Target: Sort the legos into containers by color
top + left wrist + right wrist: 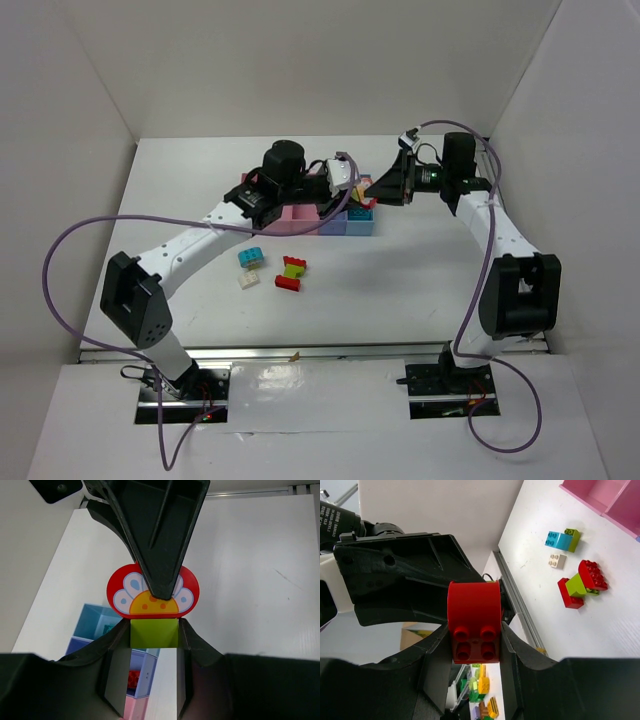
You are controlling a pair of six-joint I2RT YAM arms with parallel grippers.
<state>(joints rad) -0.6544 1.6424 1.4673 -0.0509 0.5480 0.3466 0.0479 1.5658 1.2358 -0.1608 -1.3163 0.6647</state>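
Bricks (290, 283) sit loose nearest us, bare table (420, 290) all around. Beyond, over the containers (298, 222), right end, our left gripper (154, 630) pinches the yellow-green brick (154, 636), right gripper (474, 630) clamps its joined red arch brick (472, 607). Back wall (300, 70) close.

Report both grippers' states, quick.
Left gripper: closed on the yellow-green brick.
Right gripper: closed on the red brick, which butts against the yellow-green one.
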